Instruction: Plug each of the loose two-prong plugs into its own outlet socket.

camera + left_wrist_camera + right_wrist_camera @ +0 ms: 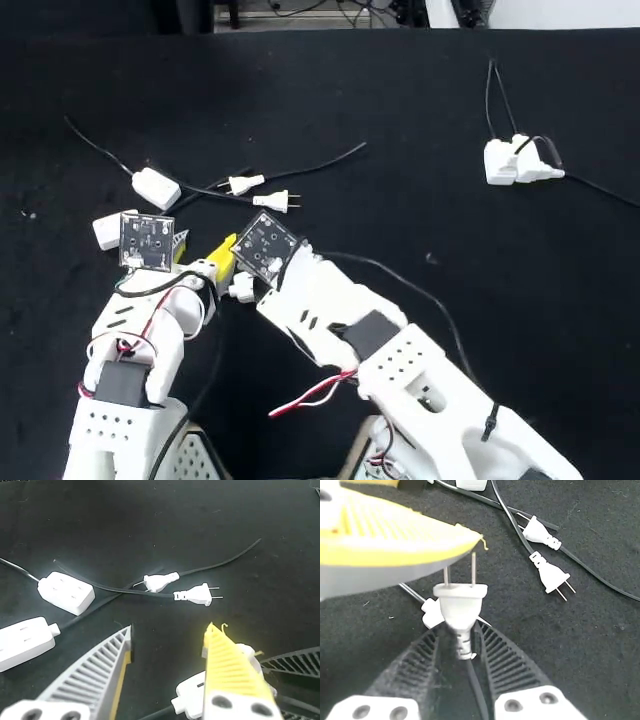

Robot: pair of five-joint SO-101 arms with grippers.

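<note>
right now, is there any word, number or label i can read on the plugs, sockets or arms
No text can be read anywhere.
Held plug in the right claw: plain white, nothing legible.
Loose plugs: too small to show any marking.
Outlet sockets: slots, no legible print.

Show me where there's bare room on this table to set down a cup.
Bare: the table stretch between the loose plugs and the far-right plugged socket. Crowded: near left, where sockets, cords and both arms bunch.

Black table (400,100), loose plug (243,184) beside second plug (275,201), outlet socket (155,188) near them, third plug (241,288) between the arms.
</note>
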